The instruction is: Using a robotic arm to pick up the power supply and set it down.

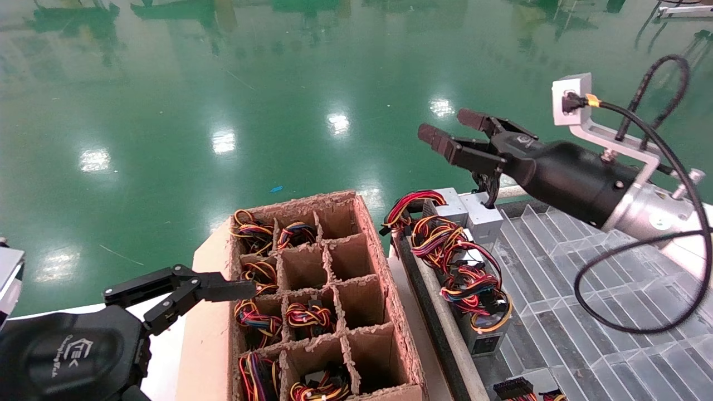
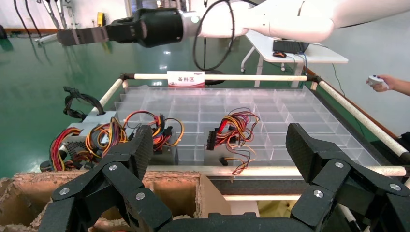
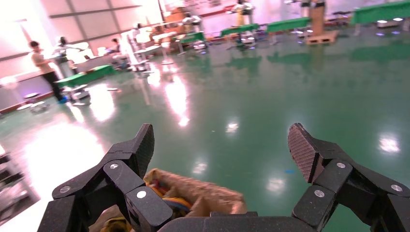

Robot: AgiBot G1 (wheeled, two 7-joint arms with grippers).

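Bright overhead lamps glare off the glossy green floor (image 1: 234, 100).

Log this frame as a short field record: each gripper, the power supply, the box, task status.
right gripper: open, empty, low near the tray's far edge
left gripper: open, empty, low beside the cardboard divider box
power supply: grey box with black cables, on the clear tray, far end
other supplies: coloured wire bundles, near the tray's left edge
status: not yet grasped
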